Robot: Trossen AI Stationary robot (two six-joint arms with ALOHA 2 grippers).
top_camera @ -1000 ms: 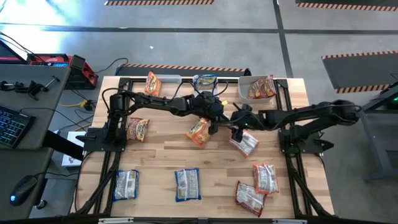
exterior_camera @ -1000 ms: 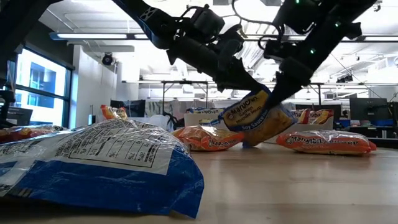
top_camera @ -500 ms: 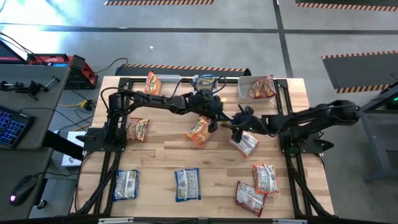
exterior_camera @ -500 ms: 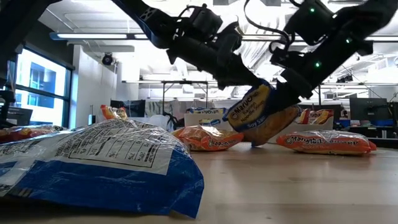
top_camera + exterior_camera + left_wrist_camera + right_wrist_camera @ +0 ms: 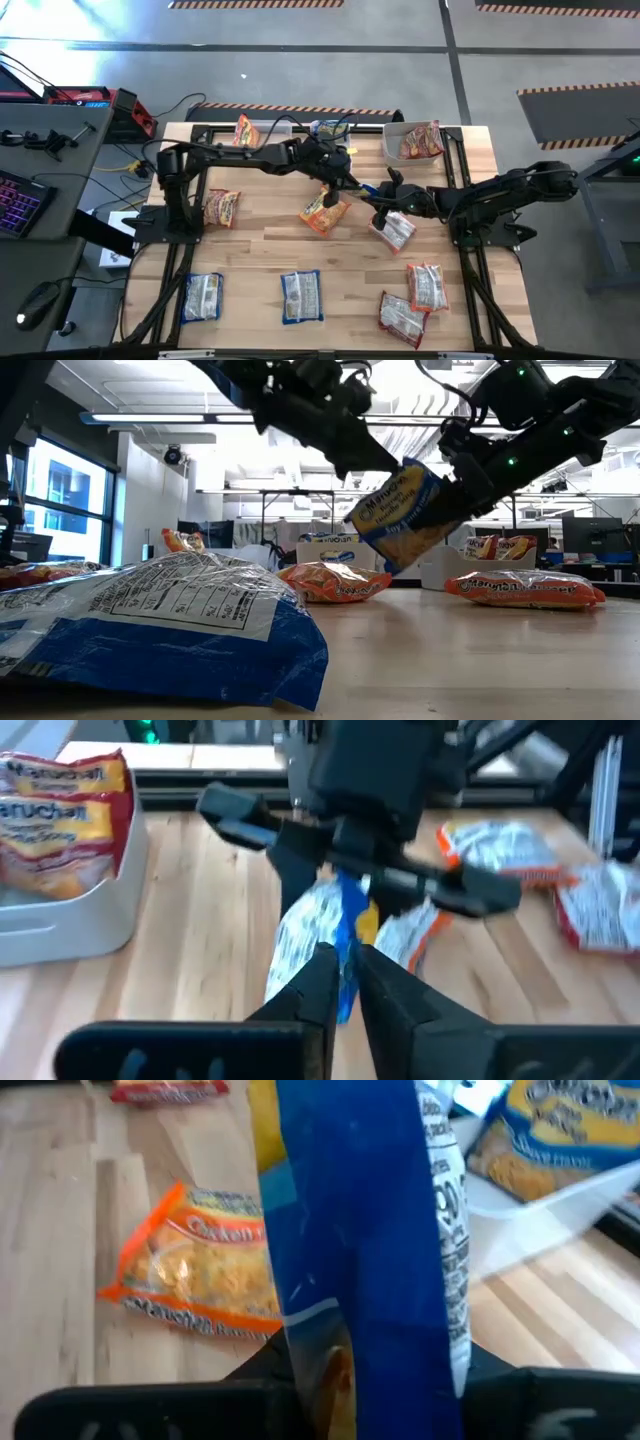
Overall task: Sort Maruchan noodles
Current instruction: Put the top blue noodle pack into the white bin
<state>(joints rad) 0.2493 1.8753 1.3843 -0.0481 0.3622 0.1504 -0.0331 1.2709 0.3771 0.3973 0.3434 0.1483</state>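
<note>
Wooden bench (image 5: 260,255) under both arms, ramen packets scattered across it. Nearest the low camera lies a blue-and-white packet (image 5: 150,625), flat. Farther back, mid-bench, a blue-and-yellow packet (image 5: 405,515) hangs in the air, long axis tilted, upper end toward the left arm. Left end effector (image 5: 345,985) is pinched narrow on one edge of it; right end effector (image 5: 378,208) is closed on the opposite end. An orange packet (image 5: 322,211) lies beneath. At the far edge, a bin (image 5: 392,140) holds a red packet (image 5: 422,140).
</note>
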